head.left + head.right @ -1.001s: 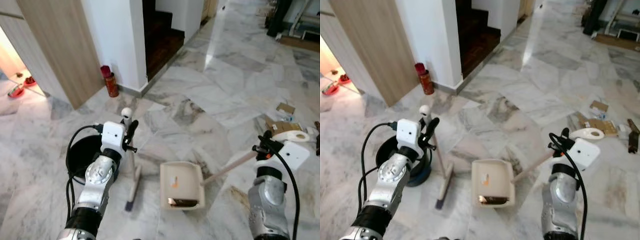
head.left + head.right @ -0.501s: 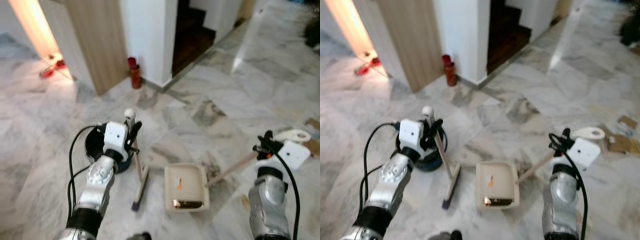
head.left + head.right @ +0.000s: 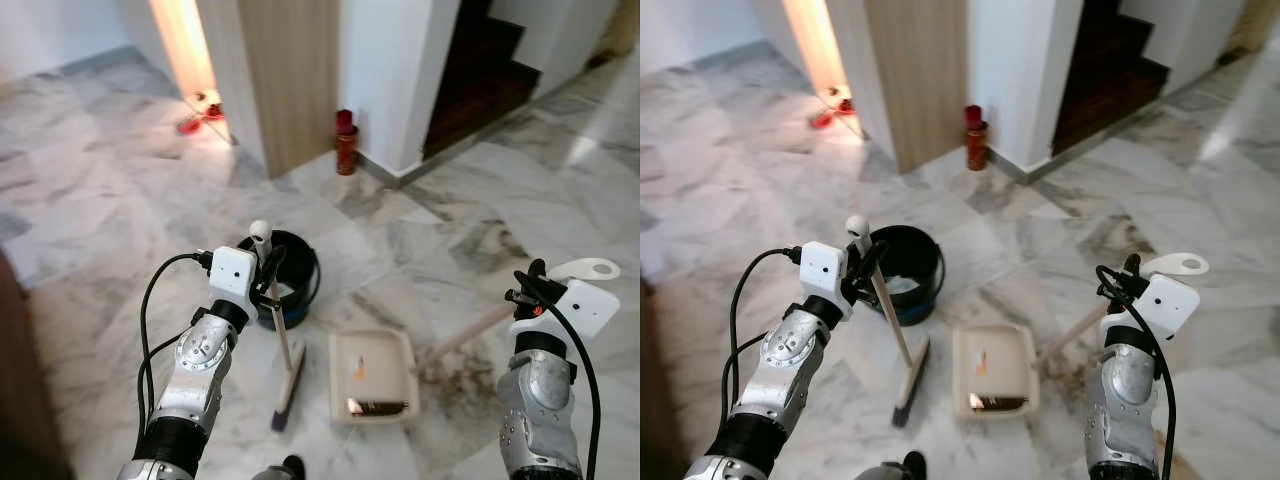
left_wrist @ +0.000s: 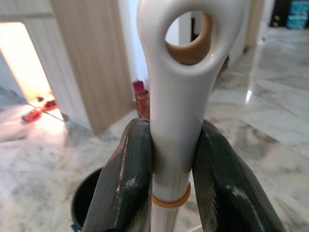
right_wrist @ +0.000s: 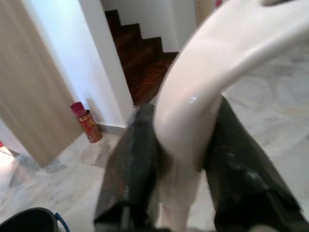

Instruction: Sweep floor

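We see the left gripper (image 4: 171, 179) with its fingers (image 4: 126, 183) clamped on the broom (image 3: 284, 350) handle just below its looped top, bristles on the marble floor (image 3: 120, 230) beside the bucket (image 3: 300, 270). The right gripper (image 5: 181, 169) squeezes the dustpan (image 3: 372, 372) handle, pan flat between the arms.

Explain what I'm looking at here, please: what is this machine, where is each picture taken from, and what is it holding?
This is a walking humanoid robot with two silver arms. The two wide pictures come from its head camera, looking down at a marble floor. The two close-ups come from cameras on its wrists. Its left gripper is shut on the broom, near the top of the handle; the brush end rests on the floor. Its right gripper is shut on the long-handled dustpan, which sits on the floor with some debris in it. A black bucket stands behind the broom. A red can stands by the white wall.
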Robot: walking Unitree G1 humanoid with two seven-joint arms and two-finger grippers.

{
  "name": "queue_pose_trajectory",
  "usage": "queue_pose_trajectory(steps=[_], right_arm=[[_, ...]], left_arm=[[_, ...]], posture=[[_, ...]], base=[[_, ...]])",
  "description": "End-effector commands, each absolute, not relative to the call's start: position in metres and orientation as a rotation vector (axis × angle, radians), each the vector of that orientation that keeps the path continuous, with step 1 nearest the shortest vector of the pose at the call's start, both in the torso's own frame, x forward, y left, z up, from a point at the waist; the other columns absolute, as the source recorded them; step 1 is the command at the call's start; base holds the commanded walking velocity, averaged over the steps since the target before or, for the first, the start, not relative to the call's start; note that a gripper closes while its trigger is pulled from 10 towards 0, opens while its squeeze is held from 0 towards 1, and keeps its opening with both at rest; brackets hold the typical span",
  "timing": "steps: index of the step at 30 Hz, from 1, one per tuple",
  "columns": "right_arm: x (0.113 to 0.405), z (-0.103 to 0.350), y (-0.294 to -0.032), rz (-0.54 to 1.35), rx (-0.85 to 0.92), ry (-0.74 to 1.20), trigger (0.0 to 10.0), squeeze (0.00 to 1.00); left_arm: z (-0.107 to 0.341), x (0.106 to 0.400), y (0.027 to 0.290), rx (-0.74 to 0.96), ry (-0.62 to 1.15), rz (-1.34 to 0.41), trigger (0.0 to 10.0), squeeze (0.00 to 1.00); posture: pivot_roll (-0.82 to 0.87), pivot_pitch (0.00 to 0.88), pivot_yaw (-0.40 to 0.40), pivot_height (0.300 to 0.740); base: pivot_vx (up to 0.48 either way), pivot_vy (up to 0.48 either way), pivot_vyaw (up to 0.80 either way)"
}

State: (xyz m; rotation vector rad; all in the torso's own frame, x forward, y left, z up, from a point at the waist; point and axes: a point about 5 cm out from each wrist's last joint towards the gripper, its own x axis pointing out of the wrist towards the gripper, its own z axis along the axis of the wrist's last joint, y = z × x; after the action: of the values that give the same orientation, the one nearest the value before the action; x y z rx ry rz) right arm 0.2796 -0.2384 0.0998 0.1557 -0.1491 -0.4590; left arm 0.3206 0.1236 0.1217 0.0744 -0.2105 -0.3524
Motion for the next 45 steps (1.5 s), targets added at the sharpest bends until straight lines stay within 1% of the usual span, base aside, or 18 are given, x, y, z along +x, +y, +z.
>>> queue_pose_trajectory(steps=[1, 13, 20, 26, 30, 32, 36, 45], right_arm=[[0.282, 0.109, -0.239, -0.455, 0.149, -0.198, 10.0, 0.00], [0.284, 0.114, -0.244, -0.451, 0.153, -0.204, 10.0, 0.00], [0.284, 0.125, -0.247, -0.444, 0.164, -0.241, 10.0, 0.00], [0.287, 0.143, -0.244, -0.345, 0.195, -0.283, 10.0, 0.00], [0.288, 0.146, -0.242, -0.297, 0.173, -0.284, 10.0, 0.00], [0.287, 0.146, -0.241, -0.292, 0.165, -0.287, 10.0, 0.00], [0.287, 0.145, -0.240, -0.289, 0.164, -0.275, 10.0, 0.00], [0.287, 0.144, -0.239, -0.292, 0.192, -0.269, 10.0, 0.00]], left_arm=[[0.131, 0.321, 0.128, 0.089, -0.257, -0.345, 10.0, 0.00], [0.129, 0.319, 0.132, 0.098, -0.243, -0.335, 10.0, 0.00], [0.126, 0.319, 0.134, 0.099, -0.233, -0.327, 10.0, 0.00], [0.123, 0.319, 0.135, 0.107, -0.218, -0.317, 10.0, 0.00], [0.121, 0.318, 0.137, 0.104, -0.211, -0.311, 10.0, 0.00], [0.121, 0.318, 0.138, 0.104, -0.210, -0.308, 10.0, 0.00], [0.122, 0.319, 0.138, 0.106, -0.212, -0.306, 10.0, 0.00], [0.122, 0.319, 0.138, 0.108, -0.214, -0.304, 10.0, 0.00]], posture=[[0.11, 0.065, 0.002, 0.740], [0.11, 0.067, -0.005, 0.740], [0.11, 0.066, -0.007, 0.740], [0.11, 0.066, -0.008, 0.740], [0.11, 0.067, -0.010, 0.740], [0.11, 0.068, -0.010, 0.740], [0.11, 0.071, -0.009, 0.740], [0.11, 0.075, -0.008, 0.740]], base=[[0.000, 0.000, 0.49], [0.000, 0.000, 0.00], [0.000, 0.000, 0.00], [0.000, 0.000, 0.00], [0.000, 0.000, 0.00], [0.000, 0.000, 0.00], [0.000, 0.000, 0.66], [0.000, 0.000, 0.00]])
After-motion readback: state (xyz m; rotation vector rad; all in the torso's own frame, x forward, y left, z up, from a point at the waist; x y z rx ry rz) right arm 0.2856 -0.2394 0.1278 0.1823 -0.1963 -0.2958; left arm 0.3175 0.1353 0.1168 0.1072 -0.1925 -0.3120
